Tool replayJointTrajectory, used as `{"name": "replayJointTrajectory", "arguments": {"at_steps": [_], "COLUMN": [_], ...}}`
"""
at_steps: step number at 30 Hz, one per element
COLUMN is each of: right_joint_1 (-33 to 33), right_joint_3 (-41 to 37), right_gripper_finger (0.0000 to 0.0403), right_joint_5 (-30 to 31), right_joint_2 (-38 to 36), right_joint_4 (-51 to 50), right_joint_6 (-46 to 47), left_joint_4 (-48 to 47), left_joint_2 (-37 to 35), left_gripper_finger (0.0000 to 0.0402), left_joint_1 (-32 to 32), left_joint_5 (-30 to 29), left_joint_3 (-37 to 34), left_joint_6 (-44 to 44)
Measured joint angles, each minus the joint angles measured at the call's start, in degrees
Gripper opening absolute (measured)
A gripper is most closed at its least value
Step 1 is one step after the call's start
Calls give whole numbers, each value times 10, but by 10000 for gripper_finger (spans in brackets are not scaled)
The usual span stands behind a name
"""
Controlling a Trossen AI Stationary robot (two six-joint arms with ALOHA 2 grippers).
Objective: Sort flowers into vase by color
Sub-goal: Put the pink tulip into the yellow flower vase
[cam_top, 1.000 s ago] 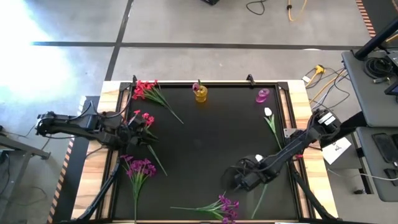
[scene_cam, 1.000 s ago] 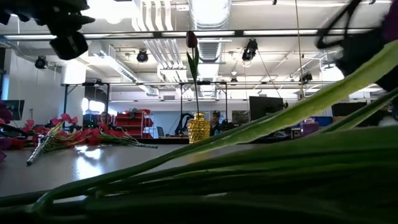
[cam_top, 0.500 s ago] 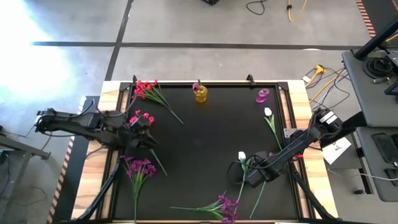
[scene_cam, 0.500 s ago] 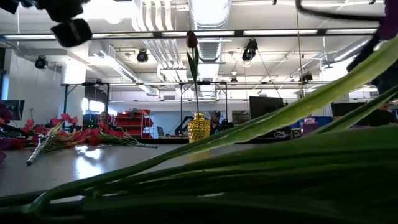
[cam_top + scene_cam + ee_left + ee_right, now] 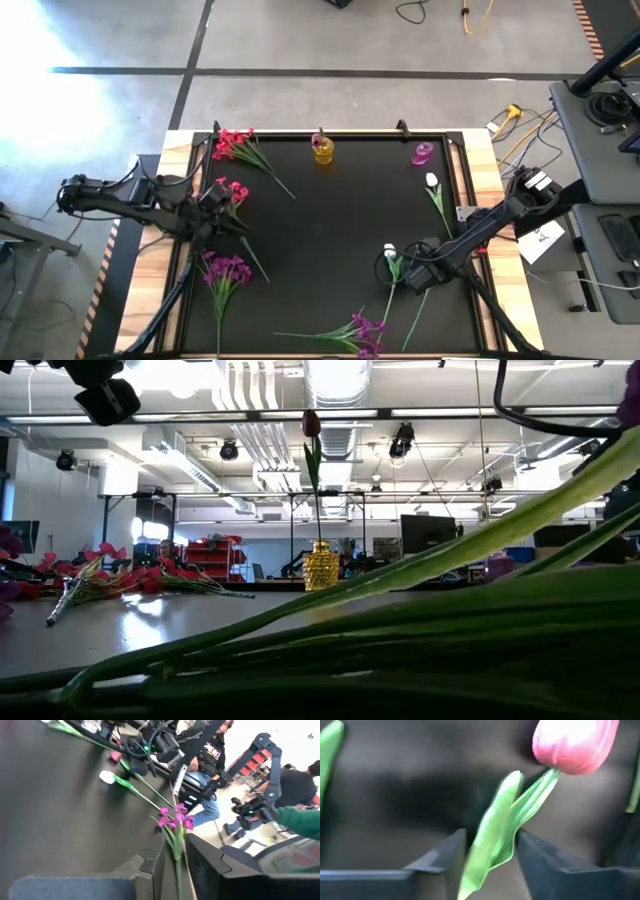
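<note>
My left gripper (image 5: 220, 205) is at the table's left, empty above a red-pink cluster flower (image 5: 232, 189), and is raised above the table in the low view (image 5: 100, 390). My right gripper (image 5: 412, 272) is at the near right, shut on a magenta tulip (image 5: 575, 742), which also shows in the left wrist view (image 5: 116, 756). A white tulip (image 5: 390, 251) lies on the table just left of it. A yellow vase (image 5: 322, 150) with a dark tulip in it and a pink vase (image 5: 422, 153) stand at the far edge. My left gripper has nothing between its two fingers. The fingers lie about level, pointing toward the table's right. The purple blossoms seen past the fingertips lie on the table. My right gripper has the tulip's green leaf and stem (image 5: 492, 837) between its two fingers, a little below the bud. The bud sticks out past the fingertips. The long stem (image 5: 415, 320) trails toward the near edge.
A red-pink cluster (image 5: 235, 143) lies at the far left, a purple cluster (image 5: 225, 270) at the near left, another purple cluster (image 5: 360, 330) at the near edge, where it fills the low view's foreground (image 5: 400, 630), and a second white tulip (image 5: 431, 181) at the right. People stand beyond the table.
My right gripper has moved toward the table's right edge, uncovering the white tulip and its stem. My left gripper has risen a little, as the low view shows.
</note>
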Motion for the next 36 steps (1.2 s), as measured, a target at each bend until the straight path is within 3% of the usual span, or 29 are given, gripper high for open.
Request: {"name": "replayJointTrajectory", "arguments": {"at_steps": [7,10,18,22,26,30,36], "right_joint_1": [-1,-8,-81,-144,-205,-258,-336], "right_joint_3": [14,48,198,269,326,360,364], "right_gripper_finger": [20,15,13,13,13,13,13], "right_joint_5": [37,81,306,375,469,553,596], "right_joint_2": [0,-10,-23,-22,-21,-21,-21], "right_joint_4": [-8,-31,-195,-256,-246,-153,47], "right_joint_6": [12,26,-3,-84,-197,-354,-598], "left_joint_4": [-73,-114,-135,-142,-165,-182,-182], "left_joint_2": [-3,-10,-42,-60,-82,-117,-174], "left_gripper_finger": [64,64,64,64,64,64,64], "left_joint_1": [-1,-1,-1,-1,-1,-1,-1], "left_joint_5": [2,1,0,0,0,0,-30], "left_joint_3": [42,63,86,85,84,84,73], "left_joint_6": [-4,14,63,80,87,99,114]}}
